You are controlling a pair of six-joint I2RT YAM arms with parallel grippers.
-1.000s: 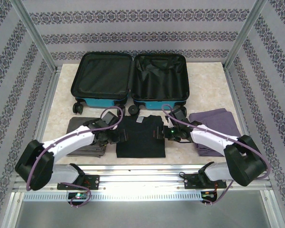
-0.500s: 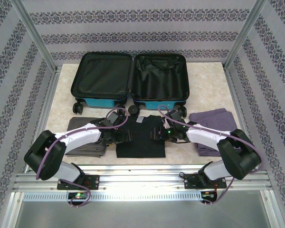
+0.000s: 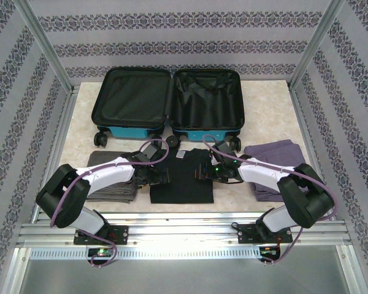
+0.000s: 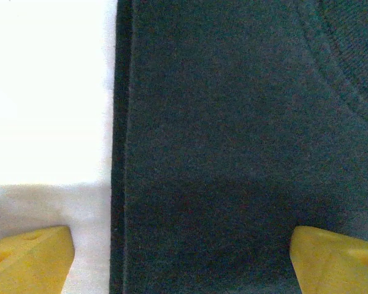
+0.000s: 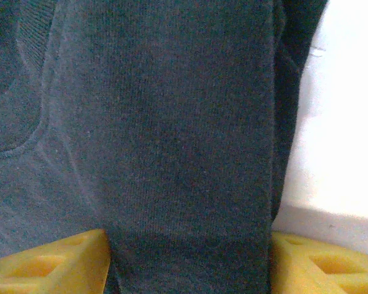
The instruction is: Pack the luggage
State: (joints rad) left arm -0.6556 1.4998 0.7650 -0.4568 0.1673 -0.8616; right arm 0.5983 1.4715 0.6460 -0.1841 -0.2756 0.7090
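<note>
Left gripper of mine stands wide open, arm stretched low and inward, fingers straddling the left edge of the black garment; my right gripper mirrors it at the right edge, cloth between its fingers, pinched or not I cannot tell; the grey tag is unreadable; the luggage lies open just beyond on the pale table; patterned walls surround.

The luggage lies open upward, seemingly unobstructed; its wheels stand beyond the black shirt.
</note>
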